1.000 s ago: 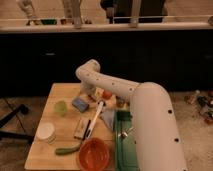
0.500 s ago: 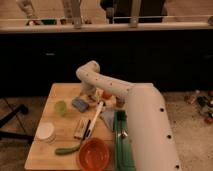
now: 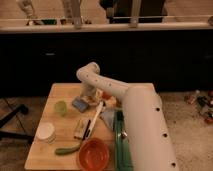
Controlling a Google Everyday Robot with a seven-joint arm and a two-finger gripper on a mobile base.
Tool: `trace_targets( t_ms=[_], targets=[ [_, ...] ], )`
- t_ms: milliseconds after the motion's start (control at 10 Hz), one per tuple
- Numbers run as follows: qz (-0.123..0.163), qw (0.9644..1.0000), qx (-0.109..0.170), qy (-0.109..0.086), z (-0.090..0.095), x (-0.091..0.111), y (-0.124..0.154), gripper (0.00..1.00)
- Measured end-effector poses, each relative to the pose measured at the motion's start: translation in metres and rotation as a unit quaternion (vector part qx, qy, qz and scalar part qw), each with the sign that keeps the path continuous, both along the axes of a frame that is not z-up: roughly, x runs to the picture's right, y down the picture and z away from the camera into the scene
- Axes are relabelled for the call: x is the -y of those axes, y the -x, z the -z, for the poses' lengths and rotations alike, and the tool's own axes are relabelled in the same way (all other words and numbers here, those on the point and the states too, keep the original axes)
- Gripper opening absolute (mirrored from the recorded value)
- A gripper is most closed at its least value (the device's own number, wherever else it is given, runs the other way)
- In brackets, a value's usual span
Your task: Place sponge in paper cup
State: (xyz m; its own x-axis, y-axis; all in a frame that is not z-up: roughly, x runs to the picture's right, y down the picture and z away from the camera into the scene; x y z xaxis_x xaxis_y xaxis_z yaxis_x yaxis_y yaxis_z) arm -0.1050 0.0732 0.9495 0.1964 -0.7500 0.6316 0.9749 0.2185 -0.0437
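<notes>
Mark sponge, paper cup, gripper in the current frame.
sponge [image 3: 79, 104]: camera view, middle of its blue-grey top face.
white paper cup [image 3: 46, 132]: camera view, middle of its round white top.
gripper [image 3: 89, 98]: camera view, tip end below the wrist, right beside the sponge's right edge.

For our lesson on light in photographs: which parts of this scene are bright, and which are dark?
Camera view: the wooden table and the white arm are brightly lit, while the counter front behind them is nearly black. Camera view: the gripper, hanging just beside the sponge on the table's far half, sits in the lit zone.
</notes>
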Motion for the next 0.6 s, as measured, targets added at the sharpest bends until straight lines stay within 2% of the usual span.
trace_targets(
  t_ms=[200, 400, 500, 600],
  targets=[
    [-0.005, 1.0000, 0.006, 0.001, 0.001, -0.001, 0.000, 0.80],
    [-0.024, 0.9992, 0.022, -0.022, 0.011, 0.012, -0.005, 0.80],
    [-0.037, 0.9980, 0.034, -0.040, 0.025, 0.025, -0.004, 0.80],
    [-0.041, 0.9972, 0.040, -0.048, 0.031, 0.030, -0.002, 0.80]
  ],
)
